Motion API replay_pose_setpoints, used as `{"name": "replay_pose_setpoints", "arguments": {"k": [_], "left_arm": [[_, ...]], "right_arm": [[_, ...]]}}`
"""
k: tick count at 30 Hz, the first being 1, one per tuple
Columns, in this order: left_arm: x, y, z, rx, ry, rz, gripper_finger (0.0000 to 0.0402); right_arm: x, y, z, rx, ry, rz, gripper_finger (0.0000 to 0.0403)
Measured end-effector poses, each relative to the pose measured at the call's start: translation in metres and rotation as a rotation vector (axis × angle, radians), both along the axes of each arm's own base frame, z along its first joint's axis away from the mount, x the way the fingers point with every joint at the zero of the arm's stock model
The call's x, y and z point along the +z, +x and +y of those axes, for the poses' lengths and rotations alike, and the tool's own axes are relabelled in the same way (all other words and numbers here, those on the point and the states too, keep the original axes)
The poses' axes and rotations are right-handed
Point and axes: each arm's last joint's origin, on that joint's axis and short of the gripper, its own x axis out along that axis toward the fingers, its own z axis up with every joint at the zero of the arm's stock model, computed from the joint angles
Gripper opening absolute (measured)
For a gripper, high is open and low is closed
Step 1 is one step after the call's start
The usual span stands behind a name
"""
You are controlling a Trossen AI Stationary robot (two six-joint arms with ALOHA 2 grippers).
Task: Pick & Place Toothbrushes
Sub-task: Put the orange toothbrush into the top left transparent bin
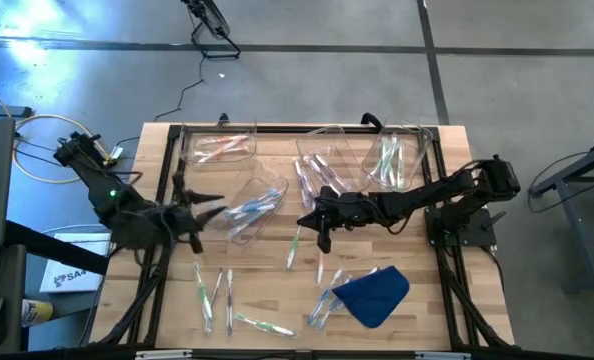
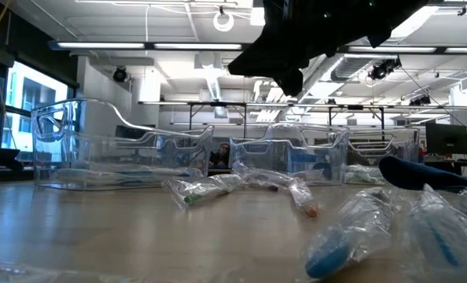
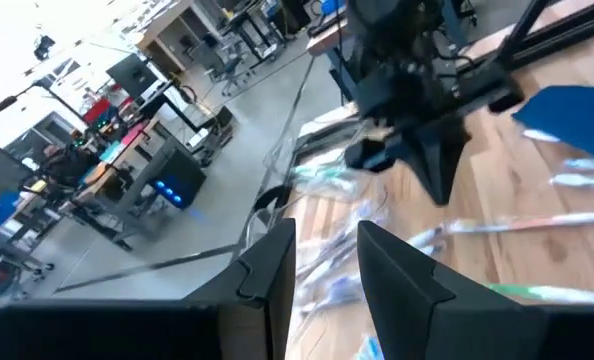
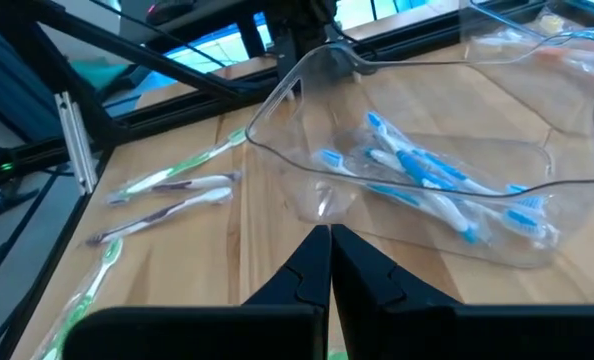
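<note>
Loose toothbrushes (image 1: 220, 290) lie flat on the wooden table, more of them near its middle (image 1: 293, 248) and beside the blue cloth (image 1: 325, 300). A clear bin (image 1: 239, 228) holds blue toothbrushes (image 4: 437, 185). My left gripper (image 1: 215, 207) hovers open at the table's left edge, pointing toward the bin, with nothing between its fingers (image 3: 267, 270). My right gripper (image 1: 307, 221) is shut and hangs above the table's middle, just right of that bin, with two loose toothbrushes (image 4: 172, 195) ahead of it on the wood.
Three more clear bins with toothbrushes stand at the back: far left (image 1: 217, 148), middle (image 1: 322, 165) and right (image 1: 392, 160). A blue cloth (image 1: 372, 295) lies near the front right. A black frame (image 1: 167, 180) runs along the table's edges.
</note>
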Motion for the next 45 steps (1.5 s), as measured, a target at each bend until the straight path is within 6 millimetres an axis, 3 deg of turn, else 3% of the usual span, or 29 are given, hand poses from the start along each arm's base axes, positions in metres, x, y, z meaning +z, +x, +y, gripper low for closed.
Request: {"name": "replay_pose_setpoints", "arguments": {"k": [5, 11, 22, 30, 39, 45], "left_arm": [[-0.016, -0.014, 0.013, 0.014, -0.131, -0.060, 0.0106], [-0.025, -0.012, 0.009, -0.086, -0.287, -0.035, 0.0106], [-0.032, -0.009, 0.002, -0.247, -0.138, 0.118, 0.0106], [-0.029, -0.011, 0.004, -0.259, -0.081, 0.118, 0.0106], [-0.029, -0.011, 0.004, -0.269, 0.005, 0.138, 0.0106], [-0.027, -0.014, 0.009, -0.203, 0.045, 0.116, 0.0106]], "right_arm": [[0.000, 0.000, 0.000, 0.001, 0.000, 0.001, 0.0004], [0.000, 0.000, 0.000, 0.002, -0.004, 0.005, 0.0004], [0.002, 0.000, -0.004, -0.126, -0.043, -0.020, 0.0004], [0.002, 0.000, -0.001, -0.119, -0.008, -0.027, 0.0004], [0.008, 0.000, 0.017, -0.071, -0.037, -0.086, 0.0004], [0.010, -0.005, 0.036, -0.181, -0.129, -0.115, 0.0004]]}}
